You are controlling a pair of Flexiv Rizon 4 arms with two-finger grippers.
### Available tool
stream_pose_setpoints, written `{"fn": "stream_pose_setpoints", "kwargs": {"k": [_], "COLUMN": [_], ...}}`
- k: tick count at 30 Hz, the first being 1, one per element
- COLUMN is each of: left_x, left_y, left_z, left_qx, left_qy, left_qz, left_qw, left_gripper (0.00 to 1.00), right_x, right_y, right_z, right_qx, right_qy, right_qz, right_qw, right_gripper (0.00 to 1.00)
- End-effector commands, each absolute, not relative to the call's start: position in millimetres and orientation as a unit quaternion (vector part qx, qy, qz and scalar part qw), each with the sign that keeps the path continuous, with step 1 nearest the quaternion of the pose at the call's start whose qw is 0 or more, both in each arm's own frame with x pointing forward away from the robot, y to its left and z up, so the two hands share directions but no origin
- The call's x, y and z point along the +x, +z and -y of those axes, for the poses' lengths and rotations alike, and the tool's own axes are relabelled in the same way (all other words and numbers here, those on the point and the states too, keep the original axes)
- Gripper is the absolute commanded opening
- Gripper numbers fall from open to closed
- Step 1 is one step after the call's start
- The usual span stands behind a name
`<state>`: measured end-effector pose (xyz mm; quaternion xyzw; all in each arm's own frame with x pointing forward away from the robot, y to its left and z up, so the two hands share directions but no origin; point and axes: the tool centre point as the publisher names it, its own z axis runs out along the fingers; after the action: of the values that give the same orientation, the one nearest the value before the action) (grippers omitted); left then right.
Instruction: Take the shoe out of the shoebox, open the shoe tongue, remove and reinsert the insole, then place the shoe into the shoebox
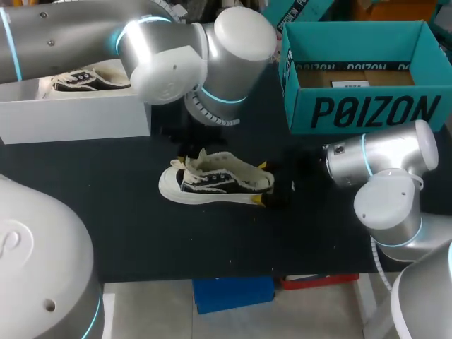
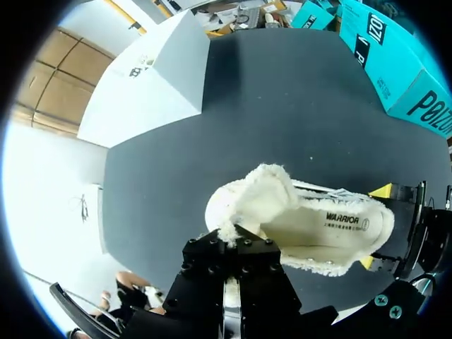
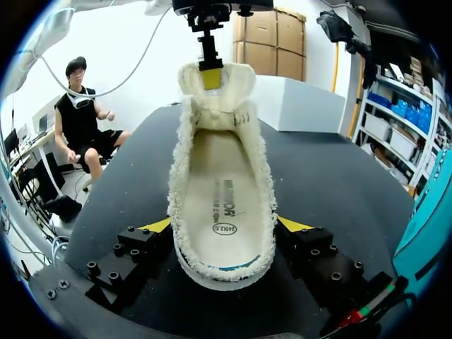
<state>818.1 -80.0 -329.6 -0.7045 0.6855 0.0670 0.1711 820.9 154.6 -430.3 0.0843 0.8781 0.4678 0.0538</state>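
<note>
The right gripper has its yellow-tipped fingers spread wide, clamped on the heel of a black canvas low-top shoe with frayed cream trim and a white rubber sole, one tip pressing each side. The left gripper sits at the other end of the opening, nipped narrow on the top edge of the fluffy cream tongue, which is lifted up and back towards the toe. With the mouth open like that, the flat cream insole with dark print lies inside on the shoe's floor. The shoe stands on its sole near the middle of the black table. Well apart at the far right stands the open teal cardboard shoebox. At the far left is a white box with a second black shoe in it.
</note>
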Motion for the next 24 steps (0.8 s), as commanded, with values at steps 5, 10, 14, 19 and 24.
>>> {"fn": "stream_pose_setpoints", "kwargs": {"k": [5,10,14,19,24], "left_x": [818.0,821.1,820.5,815.9,814.2], "left_y": [-330.1,-324.2,-322.5,-325.3,-329.5], "left_z": [60.6,52.9,47.1,39.1,26.5], "left_qx": [-0.711,-0.717,-0.719,-0.717,-0.72], "left_qy": [0.054,0.046,0.042,0.044,0.05], "left_qz": [-0.683,-0.677,-0.676,-0.679,-0.676], "left_qw": [0.159,0.159,0.157,0.152,0.149], "left_gripper": [1.0,1.0,1.0,1.0,1.0], "right_x": [822.0,822.0,822.0,822.0,822.0], "right_y": [-432.6,-432.6,-432.6,-432.6,-432.6], "right_z": [-152.9,-152.9,-152.9,-152.9,-152.9], "right_qx": [0.086,0.086,0.086,0.086,0.086], "right_qy": [0.465,0.465,0.465,0.465,0.465], "right_qz": [-0.879,-0.879,-0.879,-0.879,-0.879], "right_qw": [0.054,0.054,0.054,0.054,0.054], "right_gripper": [0.0,0.0,0.0,0.0,0.0]}}
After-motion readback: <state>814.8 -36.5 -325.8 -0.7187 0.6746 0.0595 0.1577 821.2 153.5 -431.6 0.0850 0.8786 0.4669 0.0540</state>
